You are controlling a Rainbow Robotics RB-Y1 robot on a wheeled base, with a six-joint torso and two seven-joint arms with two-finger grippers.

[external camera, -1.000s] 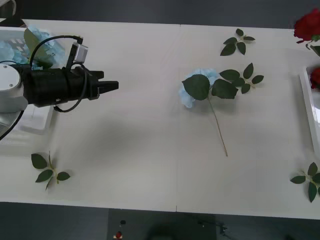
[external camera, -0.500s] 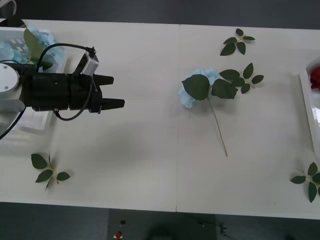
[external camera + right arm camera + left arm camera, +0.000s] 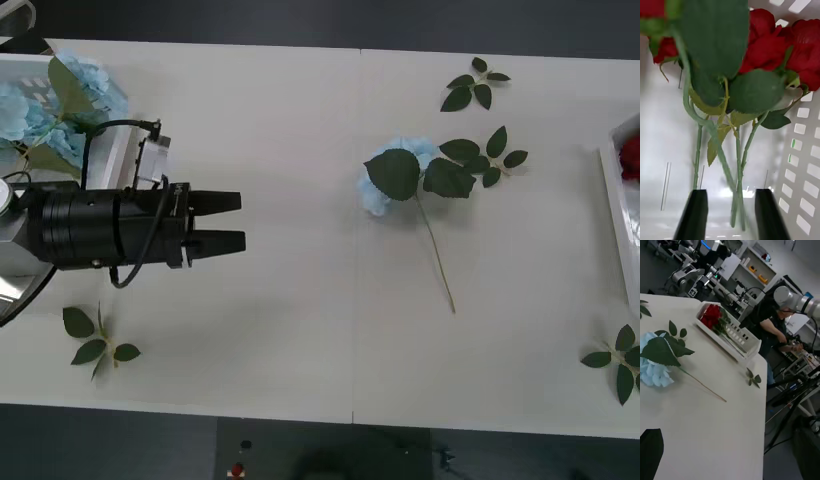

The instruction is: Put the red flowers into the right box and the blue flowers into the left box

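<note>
White tabletop runs across the front view, with one blue hydrangea (image 3: 400, 172) lying near its middle, not yet sorted. It looks light and soft: a fluffy pale bloom that would crush easily, broad dark leaves, and a thin stiff stem (image 3: 436, 252). The bare stem below the leaves looks like the safest place to grip. Its long axis runs roughly front to back, slightly slanted, with the bloom toward the far side and a little to the robot's left, and the stem end pointing toward the near edge.

Loose leaf sprigs (image 3: 477, 84) lie near it and at the table's corners.

Well to its left hovers the left gripper (image 3: 236, 220), black fingers wide open with nothing between them, pointing across the table toward the flower. Behind that arm, the left box (image 3: 112, 160) already holds blue hydrangeas (image 3: 40, 112).

At the far right edge, the right box (image 3: 616, 205) holds red roses (image 3: 773, 47). In the right wrist view, the right gripper (image 3: 732, 213) hangs over those roses inside the box, fingers spread apart; one rose stem runs between them, and contact is unclear.
</note>
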